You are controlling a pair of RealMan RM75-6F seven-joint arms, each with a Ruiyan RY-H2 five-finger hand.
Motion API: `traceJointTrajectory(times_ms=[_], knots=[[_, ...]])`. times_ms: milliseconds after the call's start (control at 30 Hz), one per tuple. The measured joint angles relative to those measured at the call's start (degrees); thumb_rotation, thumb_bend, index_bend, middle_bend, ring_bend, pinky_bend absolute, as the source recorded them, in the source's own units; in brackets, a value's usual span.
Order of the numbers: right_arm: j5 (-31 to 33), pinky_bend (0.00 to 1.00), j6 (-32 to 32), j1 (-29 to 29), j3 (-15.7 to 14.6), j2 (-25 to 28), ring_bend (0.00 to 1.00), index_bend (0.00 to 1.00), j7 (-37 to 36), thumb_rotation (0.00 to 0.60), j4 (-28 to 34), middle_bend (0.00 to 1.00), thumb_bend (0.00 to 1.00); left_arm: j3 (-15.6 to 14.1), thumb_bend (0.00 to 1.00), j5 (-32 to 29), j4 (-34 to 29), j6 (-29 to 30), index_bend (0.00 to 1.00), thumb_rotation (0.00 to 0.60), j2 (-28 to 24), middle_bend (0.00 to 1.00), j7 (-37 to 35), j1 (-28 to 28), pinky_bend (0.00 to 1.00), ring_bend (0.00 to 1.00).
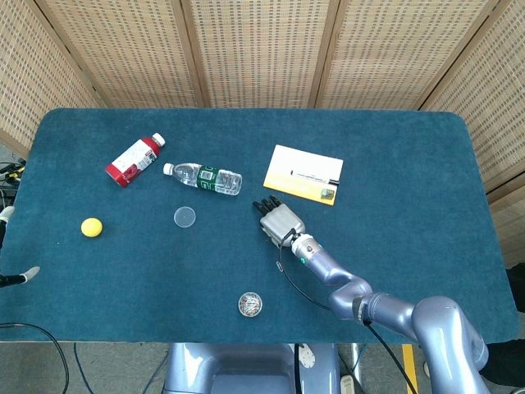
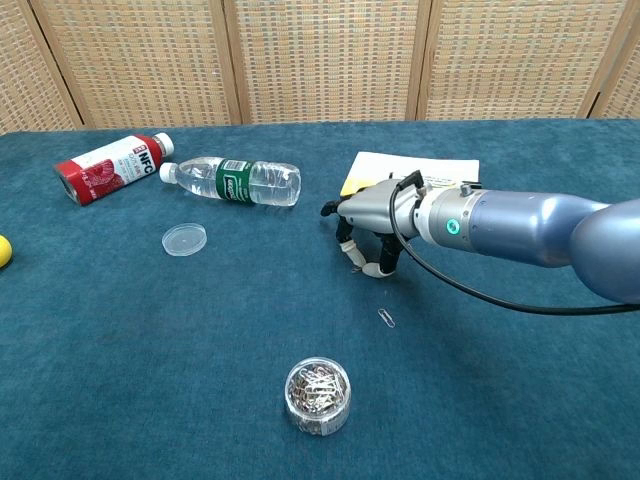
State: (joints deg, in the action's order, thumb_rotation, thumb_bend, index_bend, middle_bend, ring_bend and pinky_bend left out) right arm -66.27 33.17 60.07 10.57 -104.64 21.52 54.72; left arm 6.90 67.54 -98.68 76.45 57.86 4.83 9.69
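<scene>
The right hand (image 2: 365, 235) reaches down to the blue table (image 1: 410, 205), and its thumb and a finger pinch a small paper clip (image 2: 354, 265) right at the cloth. A second paper clip (image 2: 386, 318) lies near the hand, on the side toward the round jar of clips (image 2: 318, 396). The yellow notepad (image 1: 303, 174) lies just behind the hand. The water bottle (image 2: 232, 181) lies farther off.

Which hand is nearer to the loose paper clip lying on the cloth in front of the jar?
Right. The right hand is fingers-down on the cloth just behind the loose paper clip, apparently pinching another clip. The left hand shows only at the left edge of the head view, so it is nowhere near.
</scene>
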Motion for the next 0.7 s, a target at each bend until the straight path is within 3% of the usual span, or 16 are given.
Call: traceJointTrajectory(times_ms=[267,700], knots=[[-0.51,0.00,1.68,-0.42,0.10,1.01,0.00,0.63,-1.11,0.600,1.89,0.00,0.45,-0.04,0.00,0.40,-0.14,0.12,0.00,0.600,-0.12,0.00,-0.19,-0.17,0.00,0.00],[-6.27,0.00,8.61,-3.04,-0.86,10.22,0.00,0.63,-2.90,0.600,17.32,0.00,0.45,-0.27,0.00,1.86,-0.70,0.28,0.00,0.600,-0.65,0.00,-1.22,-0.46,0.00,0.00]])
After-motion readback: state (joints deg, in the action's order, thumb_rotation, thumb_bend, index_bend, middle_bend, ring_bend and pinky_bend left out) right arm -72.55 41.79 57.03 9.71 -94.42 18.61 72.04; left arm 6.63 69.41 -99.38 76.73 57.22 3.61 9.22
